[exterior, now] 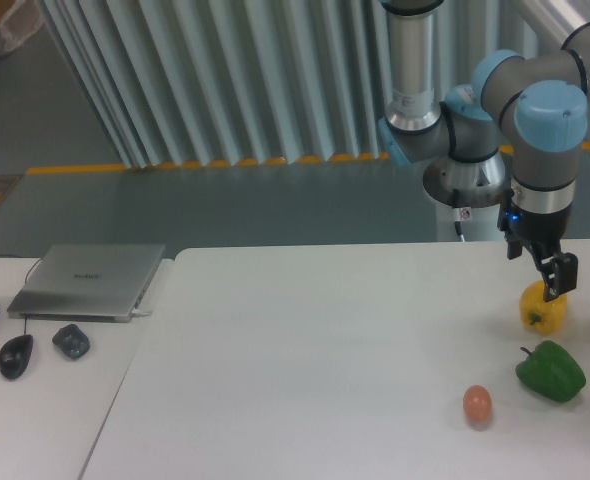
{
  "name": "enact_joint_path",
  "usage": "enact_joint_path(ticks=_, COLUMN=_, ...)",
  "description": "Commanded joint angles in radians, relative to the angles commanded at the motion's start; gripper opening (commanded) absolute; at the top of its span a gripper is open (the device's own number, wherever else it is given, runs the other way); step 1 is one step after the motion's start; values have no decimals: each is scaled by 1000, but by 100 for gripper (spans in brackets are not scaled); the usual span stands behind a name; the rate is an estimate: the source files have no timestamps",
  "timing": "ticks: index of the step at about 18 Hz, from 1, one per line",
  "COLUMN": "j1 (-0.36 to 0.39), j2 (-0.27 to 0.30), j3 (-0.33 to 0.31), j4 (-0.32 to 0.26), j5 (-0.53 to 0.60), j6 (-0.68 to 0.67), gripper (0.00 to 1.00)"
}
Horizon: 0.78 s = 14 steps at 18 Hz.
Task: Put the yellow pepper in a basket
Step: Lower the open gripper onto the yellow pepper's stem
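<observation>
Yellow pepper (542, 310) sits on the counter (325, 350) near the right edge, just behind the green pepper (551, 371); orange-pink egg-shaped item (477, 404) lies further left and forward. My hand (553, 282) is high above the table — fingertips overlap the yellow pepper's upper edge only in the view; it lies further back than the spot below me, blocky, no clear long axis. My fingers are open and haven't closed on it. No basket in view. Laptop (90, 280) and mouse (15, 355) far left.

At right of frame we see the pincer (556, 283) high above the table, overlapping the yellow pepper (542, 311) only in the view; green pepper (551, 371) sits just below.
</observation>
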Motion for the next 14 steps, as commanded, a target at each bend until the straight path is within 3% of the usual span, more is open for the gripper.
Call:
enact_joint_path(ticks=10, j1=-25, j2=1, j3=-24, j4=3, j5=-6, j6=-14, gripper=100)
enact_joint_path(ticks=14, j1=-25, j2=29, j3=-126, j4=152, j5=-9, j6=-15, gripper=100)
